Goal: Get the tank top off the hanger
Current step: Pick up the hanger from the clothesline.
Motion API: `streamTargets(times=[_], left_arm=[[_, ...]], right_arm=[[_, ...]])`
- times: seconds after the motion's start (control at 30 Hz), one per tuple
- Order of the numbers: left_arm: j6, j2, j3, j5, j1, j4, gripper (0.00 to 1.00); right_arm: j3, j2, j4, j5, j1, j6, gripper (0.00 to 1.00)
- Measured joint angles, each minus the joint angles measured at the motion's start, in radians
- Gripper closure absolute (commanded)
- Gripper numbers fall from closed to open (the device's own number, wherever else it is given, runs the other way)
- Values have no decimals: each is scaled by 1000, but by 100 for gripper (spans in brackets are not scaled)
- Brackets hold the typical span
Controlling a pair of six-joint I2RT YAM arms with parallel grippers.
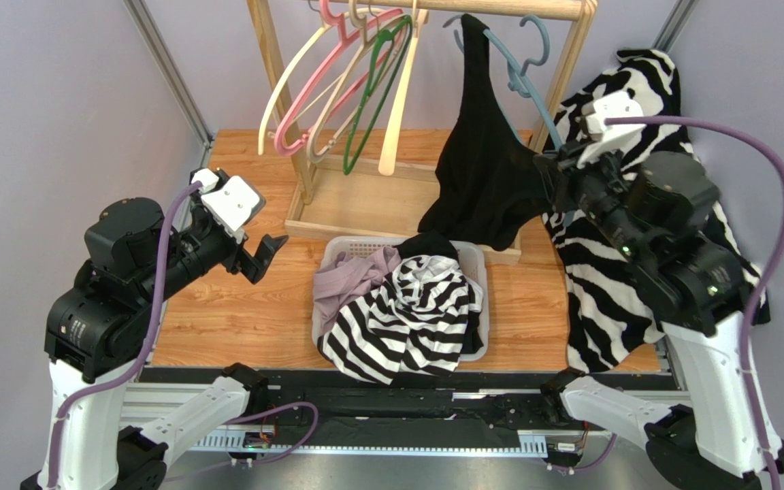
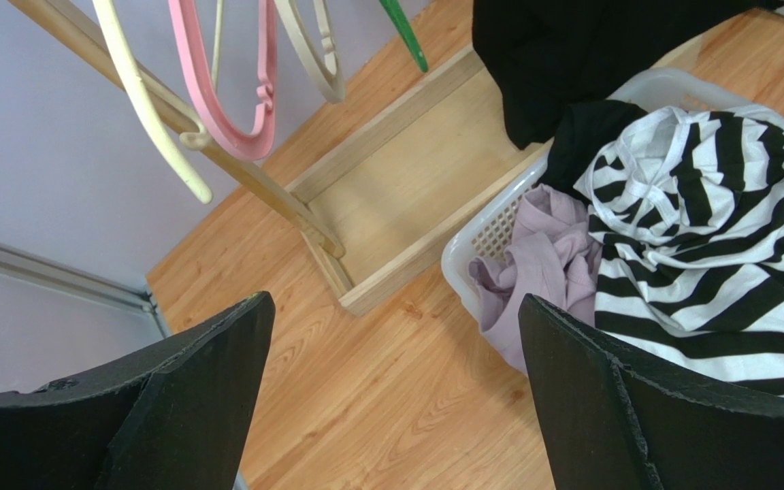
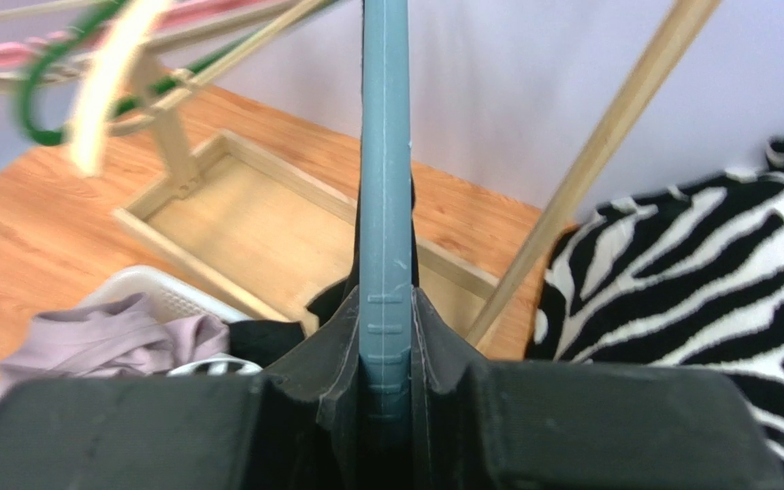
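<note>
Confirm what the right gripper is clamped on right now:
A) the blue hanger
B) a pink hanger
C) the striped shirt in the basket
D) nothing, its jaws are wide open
A: in the right wrist view the right gripper has its fingers pressed against both sides of the blue hanger, and in the top view the black tank top hangs from that hanger.
</note>
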Motion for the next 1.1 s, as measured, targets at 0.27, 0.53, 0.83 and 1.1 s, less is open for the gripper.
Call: streamTargets(times=[0.27, 0.53, 0.83, 1.1], left_arm=[[-20, 27, 37, 32, 8, -5, 2], [-27, 36, 48, 66, 15, -26, 1], [-34, 35, 55, 92, 25, -32, 1], [-33, 34, 103, 100, 26, -45, 1]], right_arm=[[359, 23, -94, -294, 0, -2, 100], [552, 65, -28, -558, 1, 63, 100], [460, 55, -21, -632, 6, 69, 100], [159, -17, -56, -645, 6, 3, 100]])
